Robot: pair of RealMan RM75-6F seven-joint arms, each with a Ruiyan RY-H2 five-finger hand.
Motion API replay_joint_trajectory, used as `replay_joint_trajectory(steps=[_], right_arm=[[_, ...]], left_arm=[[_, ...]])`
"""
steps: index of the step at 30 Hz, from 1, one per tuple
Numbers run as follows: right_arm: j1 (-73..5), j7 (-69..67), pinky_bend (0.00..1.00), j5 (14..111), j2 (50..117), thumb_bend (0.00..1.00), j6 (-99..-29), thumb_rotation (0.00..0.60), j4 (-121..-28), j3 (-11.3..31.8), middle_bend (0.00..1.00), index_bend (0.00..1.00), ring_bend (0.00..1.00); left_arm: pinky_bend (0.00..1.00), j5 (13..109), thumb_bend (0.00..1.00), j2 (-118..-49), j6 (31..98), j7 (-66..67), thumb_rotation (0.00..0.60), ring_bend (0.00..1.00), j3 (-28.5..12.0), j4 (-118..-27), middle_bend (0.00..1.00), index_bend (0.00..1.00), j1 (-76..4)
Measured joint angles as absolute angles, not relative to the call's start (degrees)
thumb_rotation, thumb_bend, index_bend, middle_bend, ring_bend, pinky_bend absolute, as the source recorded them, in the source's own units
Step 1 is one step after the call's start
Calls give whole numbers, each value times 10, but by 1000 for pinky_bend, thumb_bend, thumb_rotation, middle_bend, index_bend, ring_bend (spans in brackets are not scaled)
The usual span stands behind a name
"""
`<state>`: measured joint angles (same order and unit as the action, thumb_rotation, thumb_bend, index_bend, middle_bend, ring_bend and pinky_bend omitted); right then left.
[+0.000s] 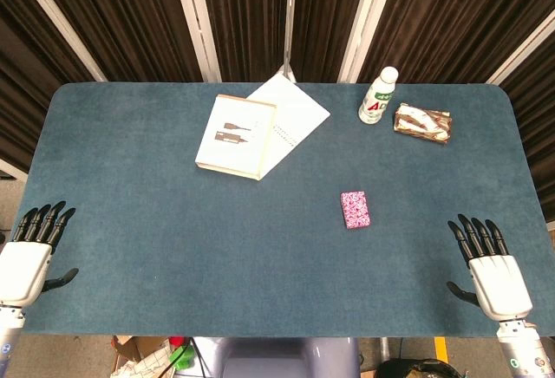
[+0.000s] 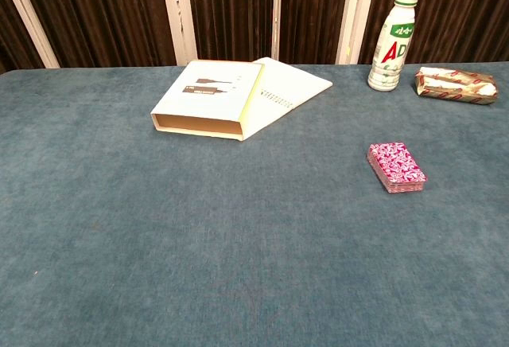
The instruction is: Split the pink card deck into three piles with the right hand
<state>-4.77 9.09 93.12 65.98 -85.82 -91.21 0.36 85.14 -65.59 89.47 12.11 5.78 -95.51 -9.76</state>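
While each robot hand, left (image 1: 30, 252) and right (image 1: 490, 265), lies open-fingered, the pink deck (image 1: 355, 209) rests on blue felt (image 1: 156, 222) before dark curtains (image 1: 130, 14).

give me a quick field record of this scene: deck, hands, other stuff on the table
deck: pink card deck, one whole stack, flat on the table, right of centre
left hand: open, at the near left edge, holds nothing
right hand: open, at the near right edge, apart from the deck
box: flat, lying on a white sheet
bottle: upright, far right
packet: beside the bottle
task state: not begun
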Motion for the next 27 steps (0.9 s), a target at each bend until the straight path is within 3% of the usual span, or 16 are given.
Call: replay_joint_trajectory(steps=[15,27], right_arm=[[-49,84,0,929,653,76,-850,600,-928,1,0,0,0],[-78,79,0,874,609,76,-777,600,-1015,12,0,0,0]], left_arm=[[0,856,33,-648,876,113,600,0,44,-968,0,0,-86],[0,861,33,-642,873,106,600,0,34,-967,0,0,-76]])
